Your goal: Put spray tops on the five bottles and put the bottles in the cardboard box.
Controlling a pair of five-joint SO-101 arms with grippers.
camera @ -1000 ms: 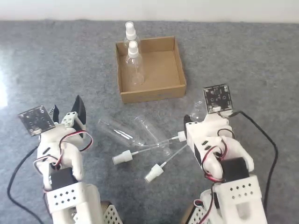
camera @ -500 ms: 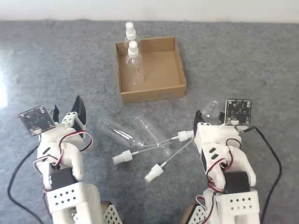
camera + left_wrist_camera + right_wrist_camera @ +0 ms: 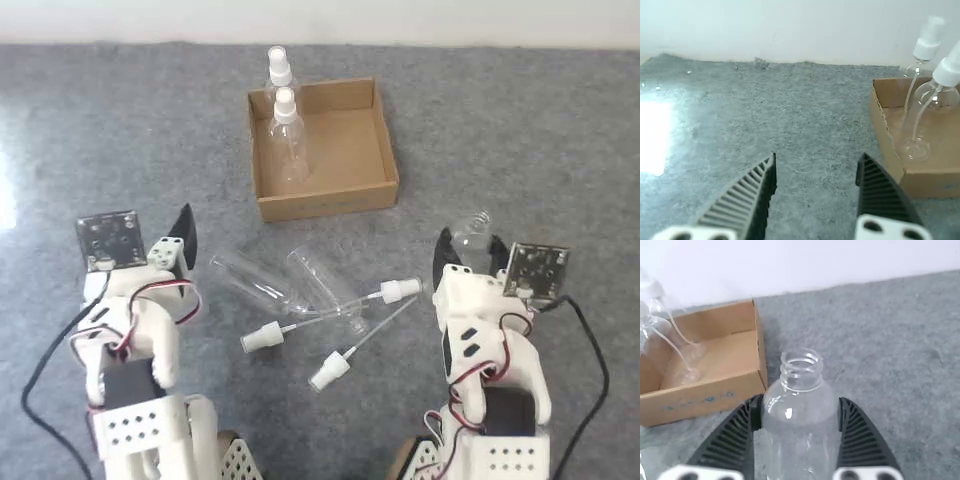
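My right gripper [image 3: 470,250] [image 3: 799,409] is shut on a clear uncapped bottle [image 3: 472,226] [image 3: 799,385], held neck-forward at the right, in front of the cardboard box [image 3: 372,150] [image 3: 705,390]. Two bottles with white spray tops [image 3: 287,130] [image 3: 278,66] [image 3: 940,95] stand upright at the box's back left corner. Two uncapped clear bottles [image 3: 245,279] [image 3: 325,283] lie on the mat in front of the box. Beside them lie three loose spray tops with tubes [image 3: 400,291] [image 3: 262,338] [image 3: 330,372]. My left gripper [image 3: 178,236] [image 3: 817,160] is open and holds nothing, left of the lying bottles.
Grey mat [image 3: 520,130] covers the table, with a white wall along its far edge. The box's right half is bare cardboard. Black cables trail from the camera boards on both wrists, down the outer sides of the arms.
My right arm has swung to the right and turned, carrying the uncapped bottle away from the loose spray tops. My left arm has turned slightly to the right.
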